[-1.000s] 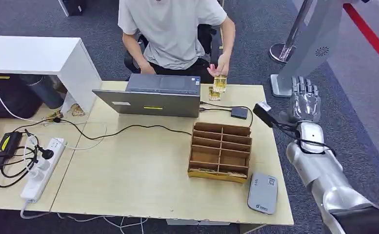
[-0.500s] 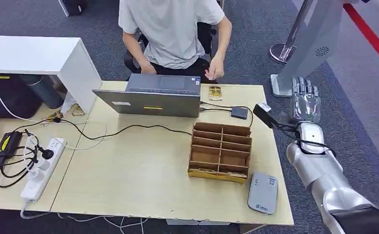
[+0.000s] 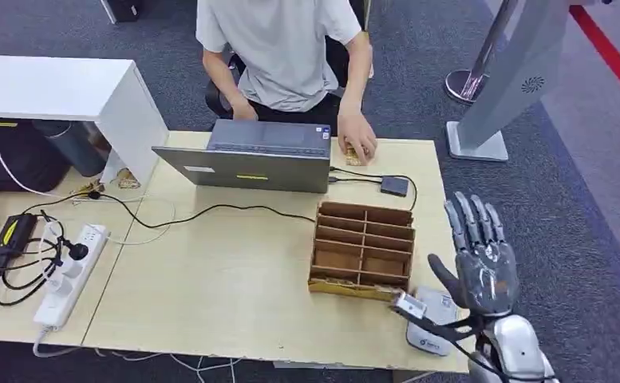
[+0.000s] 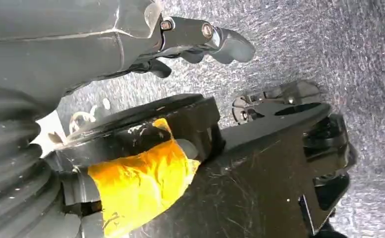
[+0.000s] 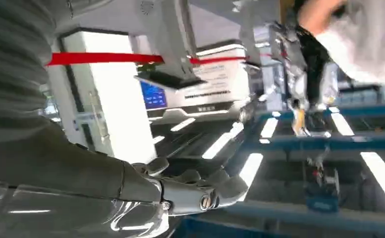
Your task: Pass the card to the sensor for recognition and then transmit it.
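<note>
The right hand (image 3: pixel 482 267) hung empty, fingers spread and pointing toward twelve o'clock, at the surface's (image 3: pixel 211 271) right front corner. A second before, it had been raised out past the right edge, level with the far end; it had since risen slightly and come nearer, partly covering the grey sensor (image 3: pixel 430 331), which lay just at its seven o'clock. At ten o'clock from the hand stood the wooden rack (image 3: pixel 362 249). Well beyond, at eleven o'clock, the person's hand (image 3: pixel 357 145) lay pressed on the card (image 3: pixel 354 157) beside the laptop (image 3: pixel 246 155); a second before, that hand had held the card up over the far edge. By my judgement the card was not yet in the robot's keeping, so the pass over the sensor had not begun.

The left hand (image 4: pixel 200 42) hung over the carpet with fingers open, and nothing could be seen in it. Most of the card was hidden under the person's hand, the sensor's right side lay behind the right hand, and the right wrist view was blurred.
</note>
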Action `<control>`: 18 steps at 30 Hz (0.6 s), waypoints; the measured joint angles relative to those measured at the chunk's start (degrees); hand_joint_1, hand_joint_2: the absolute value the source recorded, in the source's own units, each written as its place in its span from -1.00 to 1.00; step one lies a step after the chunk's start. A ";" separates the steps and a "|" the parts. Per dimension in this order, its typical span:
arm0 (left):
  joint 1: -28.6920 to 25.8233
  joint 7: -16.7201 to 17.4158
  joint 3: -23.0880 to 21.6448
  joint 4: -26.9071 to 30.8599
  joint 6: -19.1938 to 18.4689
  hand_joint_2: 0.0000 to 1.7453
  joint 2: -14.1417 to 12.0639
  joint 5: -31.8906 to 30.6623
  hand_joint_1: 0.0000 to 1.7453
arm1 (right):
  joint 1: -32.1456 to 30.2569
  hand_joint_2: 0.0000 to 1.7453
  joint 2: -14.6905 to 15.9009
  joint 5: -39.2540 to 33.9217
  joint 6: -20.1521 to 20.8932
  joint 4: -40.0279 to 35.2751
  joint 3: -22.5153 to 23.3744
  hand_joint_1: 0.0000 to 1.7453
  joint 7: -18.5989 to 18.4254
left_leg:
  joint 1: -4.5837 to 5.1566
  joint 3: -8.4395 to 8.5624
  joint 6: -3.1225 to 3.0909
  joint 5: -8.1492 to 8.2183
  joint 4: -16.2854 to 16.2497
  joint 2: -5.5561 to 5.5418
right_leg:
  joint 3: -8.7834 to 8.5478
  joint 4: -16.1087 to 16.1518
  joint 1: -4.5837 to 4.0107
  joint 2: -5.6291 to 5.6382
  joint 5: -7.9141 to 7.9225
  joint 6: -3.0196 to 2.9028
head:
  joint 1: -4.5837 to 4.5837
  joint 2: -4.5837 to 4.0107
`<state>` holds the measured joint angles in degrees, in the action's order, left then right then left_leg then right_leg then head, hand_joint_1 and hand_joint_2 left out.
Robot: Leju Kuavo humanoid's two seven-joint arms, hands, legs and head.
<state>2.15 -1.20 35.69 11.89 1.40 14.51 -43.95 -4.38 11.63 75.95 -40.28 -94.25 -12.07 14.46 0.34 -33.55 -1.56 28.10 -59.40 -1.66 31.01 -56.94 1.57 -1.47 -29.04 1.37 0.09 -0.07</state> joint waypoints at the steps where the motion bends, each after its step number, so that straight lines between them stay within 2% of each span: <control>1: -0.03 0.00 0.48 0.00 0.20 1.00 0.07 0.11 -1.00 | -3.58 1.00 -0.35 1.02 0.00 -4.34 0.84 -1.00 0.77 | 0.00 0.00 0.03 0.04 0.00 0.01 | 0.00 0.00 0.00 0.03 0.00 0.00 | 0.00 0.00; 3: 0.00 0.00 1.16 0.00 0.39 1.00 0.11 0.09 -1.00 | -8.85 1.00 -0.98 2.52 0.02 -11.39 1.73 -1.00 1.32 | 0.00 0.03 0.09 0.13 0.02 0.19 | 0.03 -0.02 0.00 0.19 -0.02 -0.03 | 0.00 0.00; 7: 0.07 0.00 1.90 0.00 0.41 1.00 0.15 -0.29 -1.00 | -14.01 1.00 -1.29 4.29 0.07 -19.04 2.72 -1.00 0.18 | 0.00 0.19 0.03 0.17 0.02 0.48 | -0.03 -0.01 0.01 0.50 -0.02 -0.06 | 0.00 0.00; 13: 0.11 0.00 2.23 0.00 0.41 1.00 0.22 -0.39 -1.00 | -17.11 1.00 -1.36 5.73 0.09 -24.05 2.72 -1.00 -1.23 | 0.02 0.31 0.03 0.17 0.01 0.58 | -0.12 -0.01 0.02 0.57 0.00 -0.06 | 0.00 0.00; 16: 0.14 0.00 2.31 0.00 0.46 1.00 0.22 -0.24 -1.00 | -18.40 1.00 -1.12 7.20 0.09 -24.80 2.46 -1.00 -4.11 | 0.02 0.33 0.02 0.17 0.01 0.59 | -0.15 -0.01 0.02 0.59 0.00 -0.06 | 0.00 0.00; 18: 0.16 -0.02 2.32 0.00 0.74 1.00 0.24 1.05 -1.00 | -19.11 1.00 0.52 8.69 0.11 -24.65 0.74 -1.00 -8.16 | 0.02 0.33 0.02 0.18 0.01 0.60 | -0.15 -0.01 0.02 0.59 0.00 -0.06 | 0.00 0.00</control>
<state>2.31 -1.22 38.01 11.89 2.14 14.75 -42.91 -23.48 12.15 84.63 -40.17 -118.90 -11.34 6.31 0.36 -33.22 -1.54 28.28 -59.40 -1.06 30.86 -56.96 1.59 -0.88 -29.04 1.31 0.09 -0.07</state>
